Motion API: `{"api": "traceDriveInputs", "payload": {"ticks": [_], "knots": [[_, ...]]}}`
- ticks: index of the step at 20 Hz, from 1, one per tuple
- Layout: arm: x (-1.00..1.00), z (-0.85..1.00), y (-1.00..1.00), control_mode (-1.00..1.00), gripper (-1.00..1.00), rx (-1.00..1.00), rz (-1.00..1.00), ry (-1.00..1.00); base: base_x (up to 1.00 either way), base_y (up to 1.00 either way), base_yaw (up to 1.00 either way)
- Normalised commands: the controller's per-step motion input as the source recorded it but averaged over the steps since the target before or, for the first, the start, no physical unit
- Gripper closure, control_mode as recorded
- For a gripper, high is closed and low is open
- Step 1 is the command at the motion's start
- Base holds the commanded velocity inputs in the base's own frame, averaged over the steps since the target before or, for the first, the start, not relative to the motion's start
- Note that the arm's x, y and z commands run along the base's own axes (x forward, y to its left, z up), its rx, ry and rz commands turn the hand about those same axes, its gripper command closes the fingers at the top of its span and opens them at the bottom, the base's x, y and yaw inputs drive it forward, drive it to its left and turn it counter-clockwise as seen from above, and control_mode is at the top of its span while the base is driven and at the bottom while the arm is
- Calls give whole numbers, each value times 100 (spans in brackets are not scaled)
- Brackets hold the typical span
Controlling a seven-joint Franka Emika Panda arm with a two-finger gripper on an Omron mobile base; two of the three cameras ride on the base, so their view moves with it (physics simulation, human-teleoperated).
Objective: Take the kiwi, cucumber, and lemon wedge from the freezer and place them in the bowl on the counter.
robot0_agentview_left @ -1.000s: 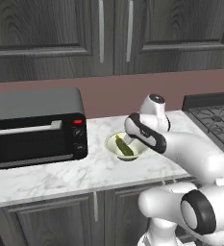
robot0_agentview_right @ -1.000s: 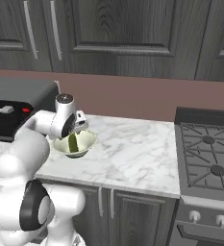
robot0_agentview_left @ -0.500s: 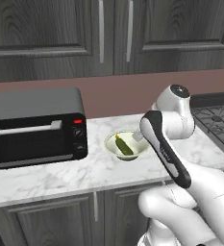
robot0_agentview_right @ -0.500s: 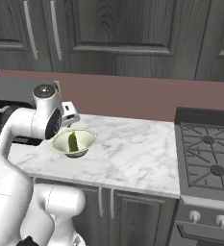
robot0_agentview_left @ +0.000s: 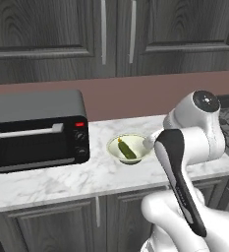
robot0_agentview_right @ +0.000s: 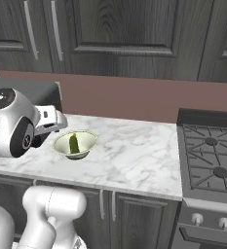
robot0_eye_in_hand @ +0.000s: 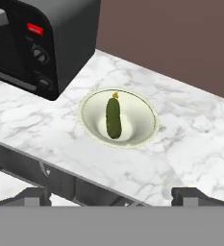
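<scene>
A pale greenish-white bowl (robot0_agentview_left: 128, 149) is seen standing on the white marble bench (robot0_agentview_left: 62, 179), just to the right of a black toaster oven (robot0_agentview_left: 36, 130) and well apart from the gas hob (robot0_agentview_right: 211, 164) at the far right of the bench. A dark green cucumber (robot0_eye_in_hand: 113, 117) is laid inside the bowl, lengthwise across its bottom, with a small yellowish tip at one end; it is also seen in the bowl from the left base view (robot0_agentview_left: 127, 150) and from the right base view (robot0_agentview_right: 74, 143). In the right base view the bowl (robot0_agentview_right: 76, 145) is placed near the front half of the bench, with the brown wall panel (robot0_agentview_right: 134, 99) behind it and dark wood-grain wall cabinets (robot0_agentview_right: 129, 36) with steel bar handles above. The pincer (robot0_eye_in_hand: 111, 198) is held above and in front of the bowl, apart from it, with its two dark fingertips (robot0_eye_in_hand: 34, 196) spread wide at the lower edge of the hand view; nothing is gripped between them, so it is released. In the hand view the bowl (robot0_eye_in_hand: 144, 110) is framed near the middle, the toaster oven (robot0_eye_in_hand: 41, 43) at the upper left with its red display and two knobs turned toward the camera. Dark base cabinets (robot0_agentview_left: 47, 226) are seen under the bench edge.
</scene>
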Motion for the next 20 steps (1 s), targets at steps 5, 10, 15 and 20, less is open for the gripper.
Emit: {"api": "traceDriveInputs", "payload": {"ticks": [5, 10, 15, 20], "knots": [[-5, 13, -20, -100, -100, 0, -1, 0, 0, 0, 0], [-27, 7, -38, -100, -100, 0, 4, 0, 0, 0, 0], [-39, 8, -24, -100, -100, 0, 0, 0, 0, 0, 0], [-7, 8, -1, -100, -100, 0, 0, 1, 0, 0, 0]]}}
